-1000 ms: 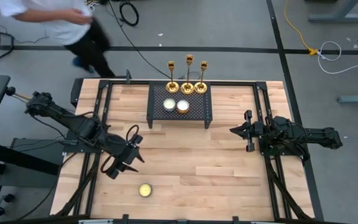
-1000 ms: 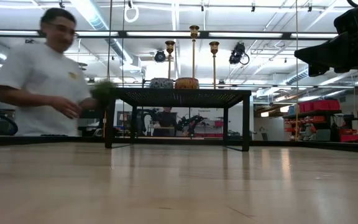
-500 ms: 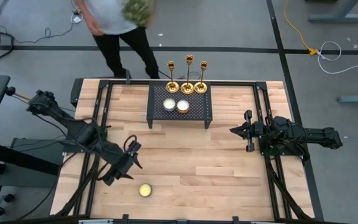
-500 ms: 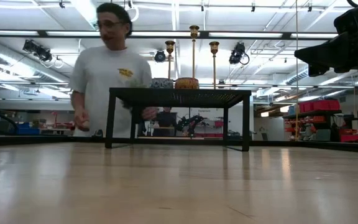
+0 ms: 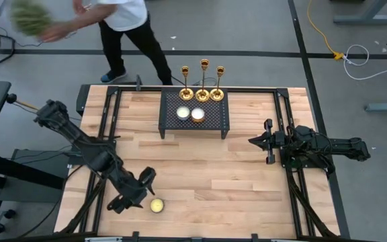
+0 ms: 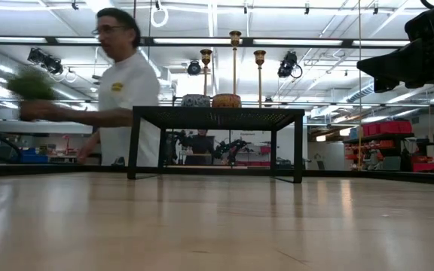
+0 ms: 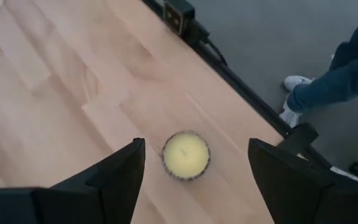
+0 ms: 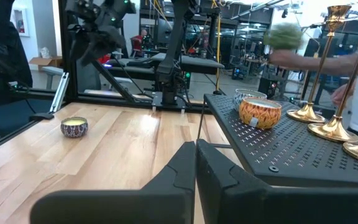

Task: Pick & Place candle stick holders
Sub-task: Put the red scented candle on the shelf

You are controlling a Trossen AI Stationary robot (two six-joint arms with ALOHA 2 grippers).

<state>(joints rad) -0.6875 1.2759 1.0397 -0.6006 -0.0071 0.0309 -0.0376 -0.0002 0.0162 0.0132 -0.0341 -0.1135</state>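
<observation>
Only overhead: left claw (image 5: pixel 144 190) spread above small candle (image 5: pixel 156 206); right claw (image 5: pixel 269 141) clenched, empty.

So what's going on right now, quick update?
Left hand open over small candle. Right hand shut, waiting at table's right. Candlesticks untouched on black rack. Nothing in the way.

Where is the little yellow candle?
In the high view the yellow candle sits alone on the table's near left part, right beside the open left gripper and far from the black rack.
</observation>
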